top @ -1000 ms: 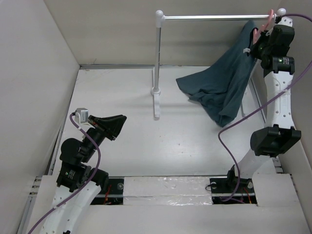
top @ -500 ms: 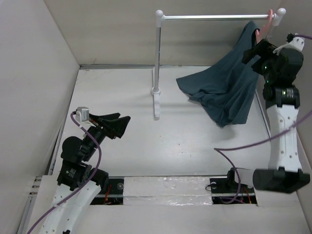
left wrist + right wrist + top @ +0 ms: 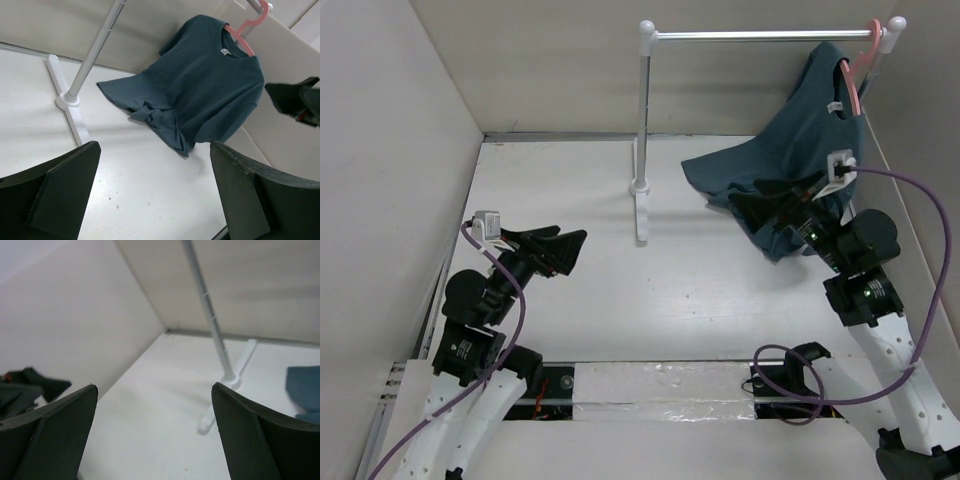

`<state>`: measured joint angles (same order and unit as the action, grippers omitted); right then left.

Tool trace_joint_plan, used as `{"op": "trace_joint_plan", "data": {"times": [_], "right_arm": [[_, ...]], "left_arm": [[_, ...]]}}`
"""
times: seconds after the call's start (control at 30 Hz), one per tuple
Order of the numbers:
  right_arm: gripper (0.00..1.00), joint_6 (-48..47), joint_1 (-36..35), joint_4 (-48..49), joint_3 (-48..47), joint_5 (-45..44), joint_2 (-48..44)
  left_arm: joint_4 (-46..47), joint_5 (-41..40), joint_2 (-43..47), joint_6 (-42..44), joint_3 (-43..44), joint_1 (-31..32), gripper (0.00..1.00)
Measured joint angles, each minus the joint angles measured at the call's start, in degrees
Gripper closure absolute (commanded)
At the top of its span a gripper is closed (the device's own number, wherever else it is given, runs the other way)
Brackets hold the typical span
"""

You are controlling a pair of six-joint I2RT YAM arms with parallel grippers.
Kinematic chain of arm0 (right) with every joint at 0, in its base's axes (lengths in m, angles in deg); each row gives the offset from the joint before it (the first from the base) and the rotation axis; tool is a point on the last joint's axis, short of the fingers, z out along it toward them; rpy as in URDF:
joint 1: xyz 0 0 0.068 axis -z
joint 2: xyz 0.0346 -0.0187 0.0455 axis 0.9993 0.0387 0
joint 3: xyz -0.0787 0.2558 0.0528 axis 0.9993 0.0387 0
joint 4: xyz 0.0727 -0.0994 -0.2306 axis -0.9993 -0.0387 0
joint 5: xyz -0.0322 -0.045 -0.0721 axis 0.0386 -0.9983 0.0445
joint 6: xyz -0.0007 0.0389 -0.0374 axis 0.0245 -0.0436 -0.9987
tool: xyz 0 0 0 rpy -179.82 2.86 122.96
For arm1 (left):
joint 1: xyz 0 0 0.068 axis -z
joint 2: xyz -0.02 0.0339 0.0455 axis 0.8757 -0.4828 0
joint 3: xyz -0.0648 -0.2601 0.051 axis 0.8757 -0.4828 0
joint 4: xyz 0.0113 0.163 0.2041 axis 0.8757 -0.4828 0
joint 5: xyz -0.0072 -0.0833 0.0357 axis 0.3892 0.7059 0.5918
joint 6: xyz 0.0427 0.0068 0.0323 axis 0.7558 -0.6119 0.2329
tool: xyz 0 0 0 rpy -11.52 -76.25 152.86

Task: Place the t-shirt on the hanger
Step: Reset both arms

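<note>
Right end effector (image 3: 748, 205) released, fingers spread wide with nothing between them. Through the gap, the right wrist view shows only bare counter (image 3: 165, 405) and the rack post (image 3: 210, 315). Left end effector (image 3: 570, 245) also released, jaws wide apart and empty, held well above the counter (image 3: 620, 290).

T-shirt (image 3: 790, 170) is on the hanger (image 3: 857, 75), with the pink hook over the silver bar (image 3: 760, 36) at its right end. That is up and behind the right end effector. The shirt drapes down at a slant, its lower hem bunched on the counter. In the top view the hem sits right behind the right end effector's fingers; cannot tell if they touch. In the right wrist view a teal patch (image 3: 305, 385) shows only at the far right edge, outside the right finger.

From the left end effector (image 3: 155, 200), the t-shirt (image 3: 210, 95) is well ahead and to the right. The collar sits on the hanger (image 3: 245, 30), both sleeves out. The rack foot (image 3: 70, 107) is ahead-left. The right end effector (image 3: 295, 97) shows just beside the shirt's right sleeve.
</note>
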<state>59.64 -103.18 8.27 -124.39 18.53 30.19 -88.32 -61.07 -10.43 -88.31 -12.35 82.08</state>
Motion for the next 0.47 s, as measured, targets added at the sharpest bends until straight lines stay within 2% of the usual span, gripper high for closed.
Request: {"op": "trace_joint_plan", "data": {"times": [0.27,0.47], "right_arm": [[0.0,-4.2,-15.5,-1.6,7.3,4.6,-7.6],[0.0,-7.1,-23.2,-3.4,9.0,-1.0,-11.8]], "left_arm": [[-4.8,-3.7,2.7,2.4,2.3,0.0,0.11],[-7.6,-5.1,4.1,3.4,2.4,0.0,0.12]]}}
